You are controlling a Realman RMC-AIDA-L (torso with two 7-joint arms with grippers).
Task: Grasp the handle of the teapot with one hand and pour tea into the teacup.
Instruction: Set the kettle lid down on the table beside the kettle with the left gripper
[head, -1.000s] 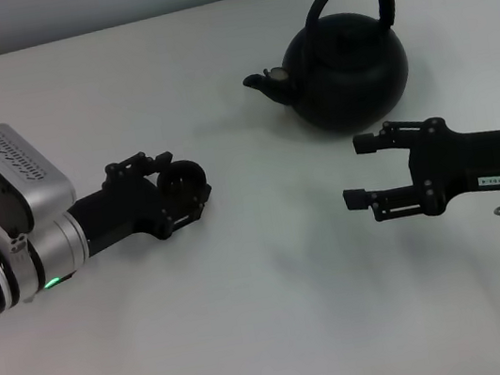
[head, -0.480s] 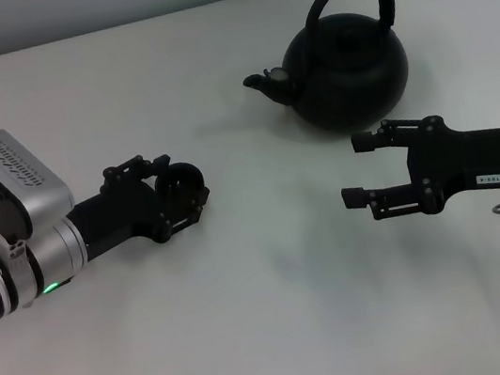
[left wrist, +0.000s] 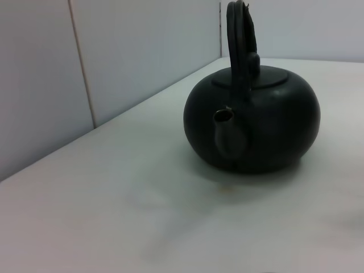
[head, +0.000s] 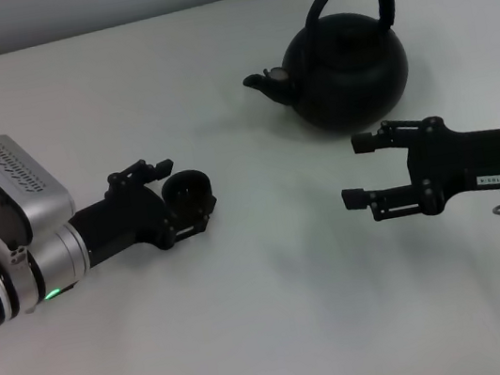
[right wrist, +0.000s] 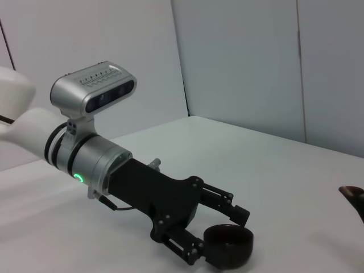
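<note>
No legible text, labels or numbers anywhere.

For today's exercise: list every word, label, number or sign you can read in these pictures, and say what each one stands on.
None can be read.
A small white label sits on the black body of the right gripper; its dark print is too small to read.
The teapot, teacup and left gripper show no writing.

Teacup (head: 187,191) in left tool (head: 182,198)

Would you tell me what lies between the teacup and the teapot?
Nothing: in the head view, only bare white table separates the teacup from the teapot.
</note>
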